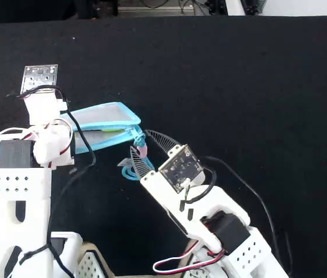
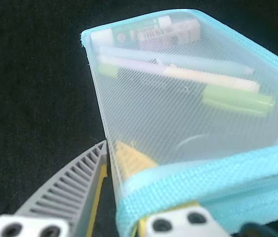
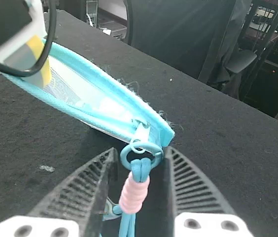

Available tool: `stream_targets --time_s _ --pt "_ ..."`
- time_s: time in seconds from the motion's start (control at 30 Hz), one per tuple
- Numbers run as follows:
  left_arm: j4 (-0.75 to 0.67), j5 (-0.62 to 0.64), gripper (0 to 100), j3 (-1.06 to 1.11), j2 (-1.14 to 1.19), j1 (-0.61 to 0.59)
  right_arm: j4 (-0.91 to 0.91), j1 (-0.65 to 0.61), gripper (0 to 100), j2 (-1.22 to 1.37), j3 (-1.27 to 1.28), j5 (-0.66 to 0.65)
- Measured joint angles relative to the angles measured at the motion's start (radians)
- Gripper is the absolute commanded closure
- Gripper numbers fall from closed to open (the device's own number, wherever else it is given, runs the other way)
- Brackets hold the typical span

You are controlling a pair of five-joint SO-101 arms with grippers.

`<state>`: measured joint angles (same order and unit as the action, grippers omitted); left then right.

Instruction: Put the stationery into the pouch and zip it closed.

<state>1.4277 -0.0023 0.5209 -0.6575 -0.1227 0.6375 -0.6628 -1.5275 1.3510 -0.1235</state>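
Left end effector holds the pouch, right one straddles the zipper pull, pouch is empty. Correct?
Not empty: the left wrist view shows pens inside the pouch. Left end effector holds it, right end effector straddles the zipper pull, as said.

No legible text anywhere. Closest thing: a white stick (image 2: pixel 146 33) inside the pouch (image 2: pixel 168 138), lying along its end edge, carries a label (image 2: pixel 171 31) with dark print, too blurred to read. The pens (image 2: pixel 203 79) beside it bear no readable marks. On the board (image 1: pixel 181 166) on the right arm's wrist, any markings are too small to tell.
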Motion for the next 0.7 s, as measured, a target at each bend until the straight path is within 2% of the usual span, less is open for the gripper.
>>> stream_targets --time_s 0.47,0.6,0.7 --pt "0.0 0.0 97 0.0 0.0 0.0 0.0 0.038 95.9 -0.009 -0.012 0.0" --pt "0.0 0.0 97 0.0 0.0 0.0 0.0 0.04 86.4 -0.009 -0.012 0.0" --pt "0.0 0.0 97 0.0 0.0 0.0 0.0 0.04 84.3 -0.009 -0.012 0.0"
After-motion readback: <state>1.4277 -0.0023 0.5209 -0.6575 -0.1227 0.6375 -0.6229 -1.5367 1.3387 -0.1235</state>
